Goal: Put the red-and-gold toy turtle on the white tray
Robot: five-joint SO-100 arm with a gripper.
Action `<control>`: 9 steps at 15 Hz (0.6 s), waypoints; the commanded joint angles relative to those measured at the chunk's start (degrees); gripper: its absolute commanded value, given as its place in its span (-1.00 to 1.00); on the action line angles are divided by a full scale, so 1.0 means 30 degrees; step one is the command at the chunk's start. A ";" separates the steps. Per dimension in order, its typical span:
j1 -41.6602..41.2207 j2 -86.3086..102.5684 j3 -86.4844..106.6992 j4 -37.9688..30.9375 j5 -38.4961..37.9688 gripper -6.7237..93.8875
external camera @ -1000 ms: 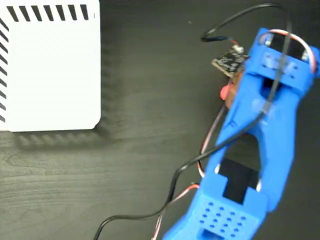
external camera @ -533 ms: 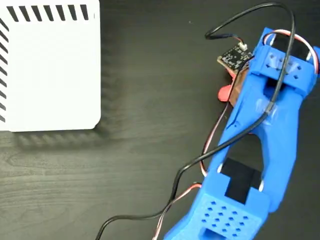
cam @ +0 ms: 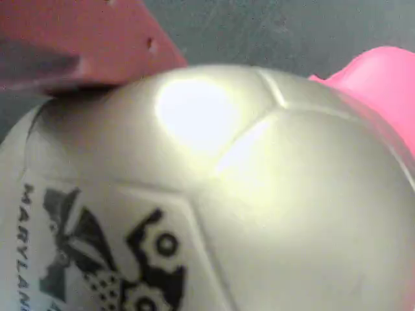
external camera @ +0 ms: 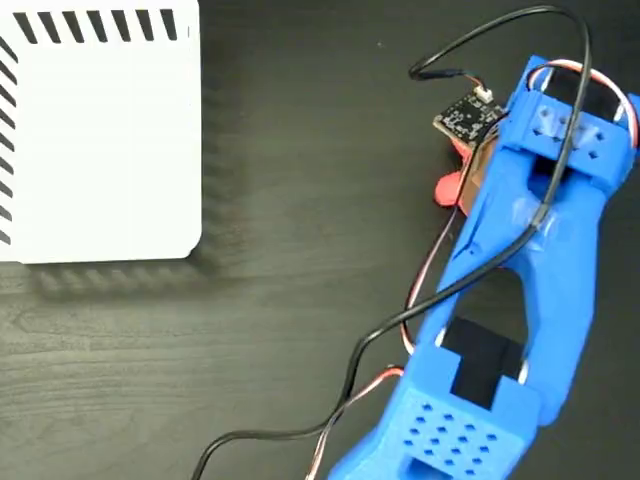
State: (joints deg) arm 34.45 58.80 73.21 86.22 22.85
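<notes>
Turtle fills the wrist view right under one red finger; finger state unclear. White tray lies well away across the bench. Risk: slick domed shell squirts out of an off-centre pinch.

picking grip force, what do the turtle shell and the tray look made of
The red-and-gold toy turtle: shell looks like smooth, glossy gold-coated rubber or foam, judging by the bright glare spot and moulded seams; softness can't be confirmed. The white tray: looks like rigid matte plastic or coated board, flat with no glare.
</notes>
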 commanded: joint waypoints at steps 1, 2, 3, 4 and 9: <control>0.0322 0.3574 -0.2900 0.2256 -0.0205 -0.86; 0.0293 0.4014 -0.3428 0.2666 -0.0264 -0.86; 0.0293 0.4424 -0.3574 0.2725 -0.0322 -0.86; 0.0293 0.4893 -0.3604 0.2754 -0.0381 -0.86; 0.0117 0.5859 -0.3633 0.3223 -0.0586 -0.86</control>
State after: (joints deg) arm 34.54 69.52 65.57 95.62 21.18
